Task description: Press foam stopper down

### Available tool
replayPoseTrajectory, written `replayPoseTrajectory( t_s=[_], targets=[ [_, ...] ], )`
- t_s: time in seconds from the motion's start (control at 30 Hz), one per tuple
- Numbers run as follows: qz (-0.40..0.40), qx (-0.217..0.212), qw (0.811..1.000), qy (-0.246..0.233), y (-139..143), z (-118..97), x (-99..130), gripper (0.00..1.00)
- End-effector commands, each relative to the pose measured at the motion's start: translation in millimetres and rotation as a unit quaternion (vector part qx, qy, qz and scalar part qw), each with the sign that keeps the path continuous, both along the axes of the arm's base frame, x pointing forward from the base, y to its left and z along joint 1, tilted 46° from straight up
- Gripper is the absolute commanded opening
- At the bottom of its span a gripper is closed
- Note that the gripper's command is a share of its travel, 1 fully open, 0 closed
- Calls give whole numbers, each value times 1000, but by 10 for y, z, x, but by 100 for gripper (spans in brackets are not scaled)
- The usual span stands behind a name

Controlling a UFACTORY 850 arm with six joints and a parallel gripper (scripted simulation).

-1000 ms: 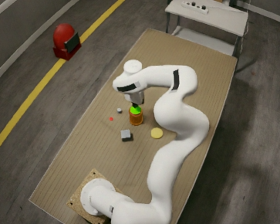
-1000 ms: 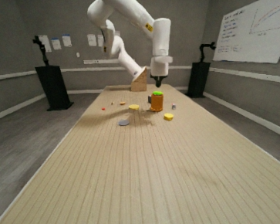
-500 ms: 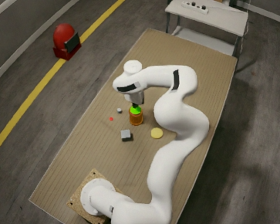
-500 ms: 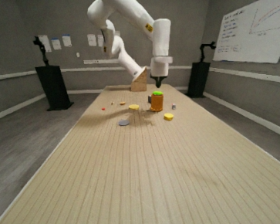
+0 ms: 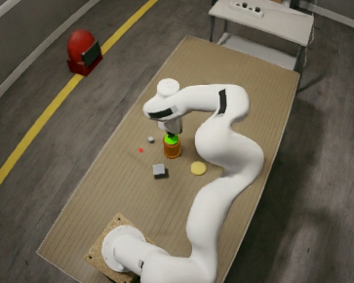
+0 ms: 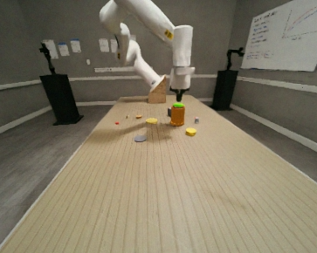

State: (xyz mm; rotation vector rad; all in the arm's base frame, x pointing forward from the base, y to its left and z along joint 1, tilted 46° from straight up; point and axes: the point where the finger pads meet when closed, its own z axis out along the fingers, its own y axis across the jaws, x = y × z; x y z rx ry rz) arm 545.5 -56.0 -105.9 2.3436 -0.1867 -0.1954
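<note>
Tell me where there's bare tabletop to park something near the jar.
Crowded around the orange jar: grey cube, yellow disc, small grey piece, red dot. Barer patches: between the cube and the arm's base board, and from beyond the yellow and grey discs just past the jar to the far table edge.

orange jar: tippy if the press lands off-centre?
Probably somewhat: the orange jar looks taller than wide, standing free on the table. The shut pincer hangs centred over the green stopper, so a straight-down push likely keeps it upright. Sideways drift could slide or tip it.
</note>
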Motion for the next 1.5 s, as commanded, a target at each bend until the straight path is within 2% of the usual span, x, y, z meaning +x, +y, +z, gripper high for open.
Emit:
replayPoseTrajectory(
  t_s=[0.0,1.47],
  targets=[
    [0,0,1000,-1,-80,-82,-14,0],
    [0,0,1000,-1,-165,-168,-38,0]
  ],
)
